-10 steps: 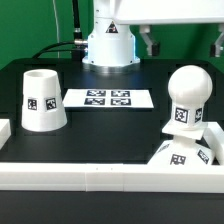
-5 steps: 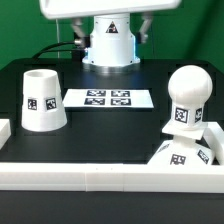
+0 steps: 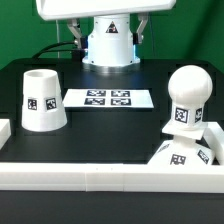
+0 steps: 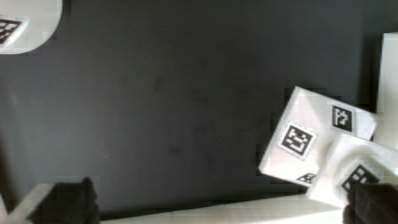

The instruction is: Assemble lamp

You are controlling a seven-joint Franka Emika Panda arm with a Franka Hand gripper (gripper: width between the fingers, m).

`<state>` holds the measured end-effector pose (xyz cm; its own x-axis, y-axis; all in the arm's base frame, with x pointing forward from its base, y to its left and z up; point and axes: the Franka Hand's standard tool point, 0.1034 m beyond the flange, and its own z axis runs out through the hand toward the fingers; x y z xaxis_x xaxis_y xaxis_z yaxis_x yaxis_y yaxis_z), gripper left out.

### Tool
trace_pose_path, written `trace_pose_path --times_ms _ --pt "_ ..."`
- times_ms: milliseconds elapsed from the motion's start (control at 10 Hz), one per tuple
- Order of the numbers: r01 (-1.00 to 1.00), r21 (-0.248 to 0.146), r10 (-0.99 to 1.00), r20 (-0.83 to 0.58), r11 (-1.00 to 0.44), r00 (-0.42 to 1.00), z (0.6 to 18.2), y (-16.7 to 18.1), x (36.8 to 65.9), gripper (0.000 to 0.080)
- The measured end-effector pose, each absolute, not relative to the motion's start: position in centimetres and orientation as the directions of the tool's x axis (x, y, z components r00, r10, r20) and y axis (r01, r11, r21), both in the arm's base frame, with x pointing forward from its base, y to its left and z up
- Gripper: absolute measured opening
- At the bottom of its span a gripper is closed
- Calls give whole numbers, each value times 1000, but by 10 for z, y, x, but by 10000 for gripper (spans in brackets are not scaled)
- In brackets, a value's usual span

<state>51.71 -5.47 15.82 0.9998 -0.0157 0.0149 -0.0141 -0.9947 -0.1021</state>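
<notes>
The white cone shade (image 3: 44,100) stands upright at the exterior view's left. The round-headed bulb (image 3: 187,98) stands upright at the right, behind or on the square base (image 3: 168,156), which stands by the front rail. I cannot tell whether bulb and base are joined. My gripper (image 3: 107,30) hangs high at the back in front of the arm's pedestal, open and empty, far from all three parts. In the wrist view the gripper (image 4: 214,192) has its dark fingers (image 4: 64,202) wide apart over black table. The base (image 4: 317,138) and an edge of the shade (image 4: 22,24) also show there.
The marker board (image 3: 108,98) lies flat mid-table between shade and bulb. A long white rail (image 3: 100,178) runs along the front edge, with a short rail piece (image 3: 5,128) at the left. The arm's white pedestal (image 3: 108,50) stands at the back.
The gripper has moved from the upper right toward the exterior view's left and now hangs over the back middle. It has stayed open. The lamp parts have not moved.
</notes>
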Motion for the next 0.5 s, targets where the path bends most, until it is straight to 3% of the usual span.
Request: trace_pose_path --times_ms 200,500 --pt "13 -113 12 8 -994 1000 150 -95 488 699" --pt "16 -115 15 4 -993 1000 148 -99 485 699"
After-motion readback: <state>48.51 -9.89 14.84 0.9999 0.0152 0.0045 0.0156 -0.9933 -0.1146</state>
